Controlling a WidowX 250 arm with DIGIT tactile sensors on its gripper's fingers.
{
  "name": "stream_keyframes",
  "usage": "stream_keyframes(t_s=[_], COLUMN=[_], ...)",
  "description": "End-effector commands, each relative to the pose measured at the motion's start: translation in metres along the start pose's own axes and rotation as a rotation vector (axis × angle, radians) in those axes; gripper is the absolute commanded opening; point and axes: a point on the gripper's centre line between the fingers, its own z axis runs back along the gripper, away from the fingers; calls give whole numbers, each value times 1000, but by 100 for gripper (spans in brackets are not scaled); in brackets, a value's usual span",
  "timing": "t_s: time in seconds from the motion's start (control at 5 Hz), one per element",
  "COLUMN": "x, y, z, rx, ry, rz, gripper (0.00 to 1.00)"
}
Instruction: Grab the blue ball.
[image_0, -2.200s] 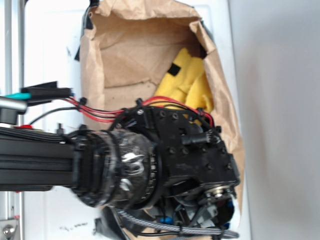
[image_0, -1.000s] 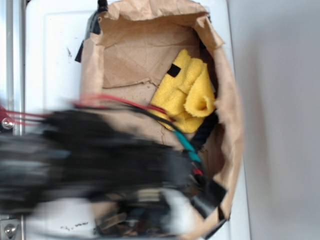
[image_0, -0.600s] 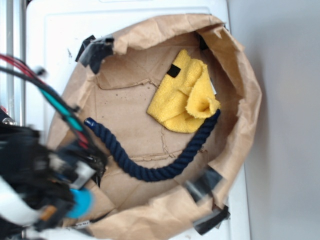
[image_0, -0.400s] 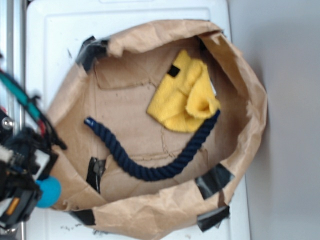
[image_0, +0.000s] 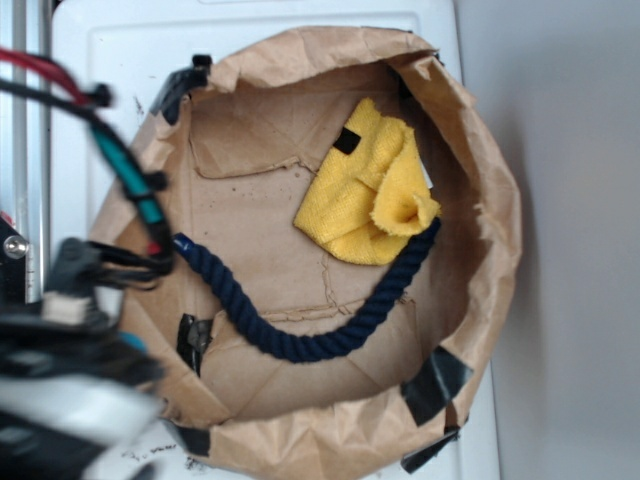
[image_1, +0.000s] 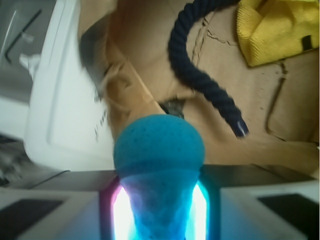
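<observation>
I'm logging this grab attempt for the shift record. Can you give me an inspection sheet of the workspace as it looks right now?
Surface: white moulded tray under a crumpled brown paper bag, taped with black tape.
Job's things: small round matte teal-blue ball held between the gripper's fingers in the wrist view.
Clutter: long dark navy twisted rope curving across the bag floor; folded yellow cloth over its far end.
Grippers: gripper shut on the ball; blurred in the exterior view.
Cables: red, black and teal wires along the arm.
Surroundings: grey wall; metal rail.
</observation>
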Motion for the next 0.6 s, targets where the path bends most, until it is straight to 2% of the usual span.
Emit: stream_keyframes(t_s=[0.0, 0.2, 0.4], x=[108, 157, 159], y=[10, 16, 4], z=[30, 50, 68], rx=[18, 4, 1], ry=[-98, -138, -181], rz=[308, 327, 278], gripper=[0, 0, 0])
